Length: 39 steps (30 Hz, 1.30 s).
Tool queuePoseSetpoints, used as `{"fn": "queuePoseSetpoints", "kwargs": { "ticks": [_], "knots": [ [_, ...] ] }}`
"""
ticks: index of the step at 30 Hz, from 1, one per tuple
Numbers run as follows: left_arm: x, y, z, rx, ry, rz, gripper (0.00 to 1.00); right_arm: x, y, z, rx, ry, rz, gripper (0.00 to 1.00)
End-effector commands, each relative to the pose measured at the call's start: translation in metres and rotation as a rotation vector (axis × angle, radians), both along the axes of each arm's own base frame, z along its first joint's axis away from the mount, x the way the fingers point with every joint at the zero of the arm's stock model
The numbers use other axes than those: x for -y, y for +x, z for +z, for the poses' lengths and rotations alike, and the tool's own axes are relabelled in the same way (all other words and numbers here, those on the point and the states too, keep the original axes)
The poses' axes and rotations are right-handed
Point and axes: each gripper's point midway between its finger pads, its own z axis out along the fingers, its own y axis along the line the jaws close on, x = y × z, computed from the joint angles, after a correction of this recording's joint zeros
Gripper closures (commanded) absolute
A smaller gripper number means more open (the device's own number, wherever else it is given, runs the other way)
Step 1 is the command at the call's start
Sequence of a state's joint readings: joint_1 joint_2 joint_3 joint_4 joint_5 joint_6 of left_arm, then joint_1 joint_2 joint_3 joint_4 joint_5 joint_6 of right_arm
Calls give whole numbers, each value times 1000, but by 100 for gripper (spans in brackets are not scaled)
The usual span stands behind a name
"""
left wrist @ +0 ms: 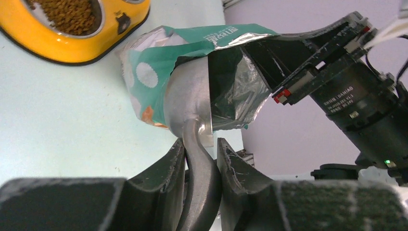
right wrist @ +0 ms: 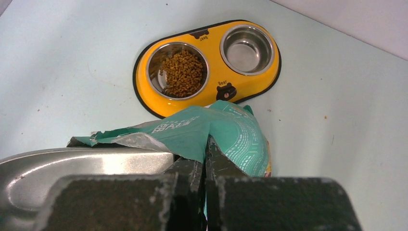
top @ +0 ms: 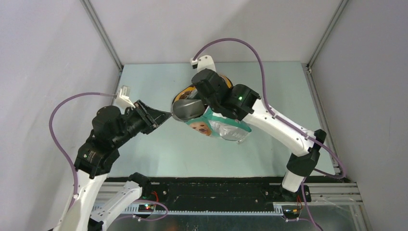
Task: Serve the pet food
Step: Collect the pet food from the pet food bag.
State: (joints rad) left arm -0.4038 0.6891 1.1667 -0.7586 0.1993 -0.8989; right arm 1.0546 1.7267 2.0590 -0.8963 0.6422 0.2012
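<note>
Pale surface (right wrist: 72, 72); left gripper (left wrist: 201, 147) clamps the scoop (left wrist: 190, 101) at the mouth of the bag (right wrist: 235, 130) pinched by the right gripper (right wrist: 206, 156); snagging its rim may spill pet food (right wrist: 182, 73) short of the feeder (right wrist: 250, 84) ahead.

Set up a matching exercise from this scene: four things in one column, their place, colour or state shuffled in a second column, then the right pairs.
Column one:
1. pet food
2. scoop
3. bag
4. feeder

Column two:
a. edge pinched between the right jaws
b. lying inside the feeder
c. handle gripped by the left jaws, head at the bag's open mouth
d. yellow, with a bear print

Pairs: 1-b, 2-c, 3-a, 4-d
</note>
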Motion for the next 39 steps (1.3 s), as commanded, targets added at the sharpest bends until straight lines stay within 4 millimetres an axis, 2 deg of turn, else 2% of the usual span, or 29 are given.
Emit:
{"fn": "queuePoseSetpoints", "kwargs": {
  "ticks": [1, 4, 7, 10, 14, 22, 24, 26, 30, 31, 32, 33, 34, 35, 36, 37, 39],
  "knots": [
    [-14, -2, -19, -108, 82, 66, 100, -26, 3, 56, 167, 207, -45, 100],
    [-30, 1, -43, -203, 167, 155, 100, -30, 6, 49, 199, 185, -109, 100],
    [-42, 6, -53, -237, 232, 232, 100, -31, 7, 47, 236, 186, -175, 100],
    [-51, 4, -70, -295, 310, 270, 100, -37, 6, 43, 252, 197, -190, 100],
    [-68, 12, -92, -339, 407, 375, 100, -49, 0, 35, 250, 220, -171, 100],
    [-31, 36, -118, -306, 381, 232, 100, -64, -9, 10, 196, 196, -117, 100],
    [-14, 43, -126, -308, 365, 165, 100, -65, -11, 6, 188, 195, -114, 100],
    [-3, 48, -141, -332, 362, 126, 100, -63, -10, 4, 185, 195, -122, 100],
    [14, 59, -157, -354, 348, 76, 100, -60, -10, 2, 172, 216, -129, 100],
    [20, 66, -154, -323, 323, 68, 100, -58, -8, 1, 169, 222, -136, 100],
    [27, 64, -159, -335, 301, 35, 100, -56, -8, -1, 160, 236, -137, 100],
    [39, 69, -152, -297, 245, 3, 100, -53, -5, -3, 156, 242, -147, 100],
    [42, 67, -160, -302, 230, -13, 100, -49, -4, -6, 146, 253, -155, 100],
    [54, 72, -147, -248, 159, -43, 100, -43, 0, -7, 144, 260, -169, 100],
    [58, 70, -156, -250, 136, -56, 100, -38, 1, -8, 138, 267, -180, 100],
    [68, 74, -141, -192, 61, -85, 100, -31, 6, -14, 134, 258, -200, 100],
    [80, 73, -134, -144, -27, -128, 100, -17, 11, -10, 137, 270, -231, 100]
  ]
}}
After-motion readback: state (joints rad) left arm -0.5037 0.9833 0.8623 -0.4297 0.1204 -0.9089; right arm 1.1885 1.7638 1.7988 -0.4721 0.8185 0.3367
